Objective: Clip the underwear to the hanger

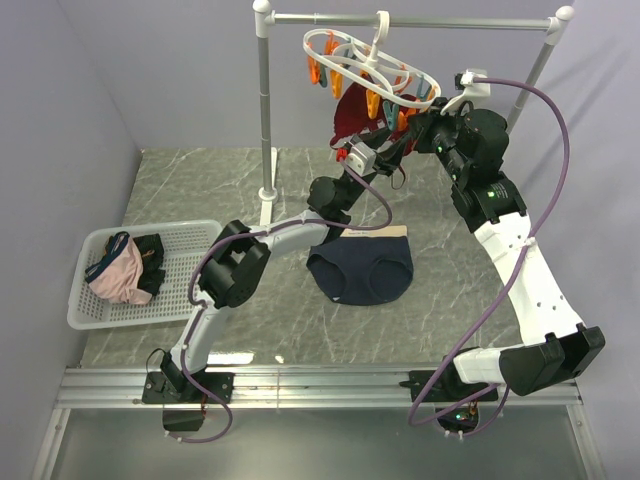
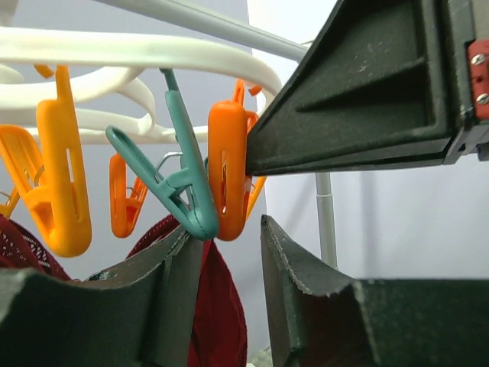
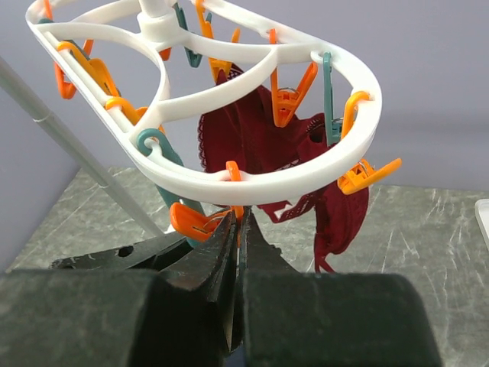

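The navy underwear (image 1: 360, 268) lies flat on the table, held by neither gripper. The white hanger (image 1: 383, 35) hangs by its hook from the rail; it also shows in the left wrist view (image 2: 114, 47) and the right wrist view (image 3: 267, 180). My right gripper (image 1: 415, 120) (image 3: 244, 218) is shut on an orange clip (image 3: 195, 222) (image 2: 228, 176) at the ring's near edge. My left gripper (image 1: 387, 135) (image 2: 229, 245) is open and empty just below that clip and a teal clip (image 2: 179, 183).
A maroon garment (image 1: 350, 115) (image 3: 244, 130) hangs clipped to the hanger, just behind my left jaws (image 2: 221, 321). The grey rail stand (image 1: 265, 110) holds the hanger. A white basket (image 1: 90, 300) at the left holds a pink garment (image 1: 120, 280) and dark clothes.
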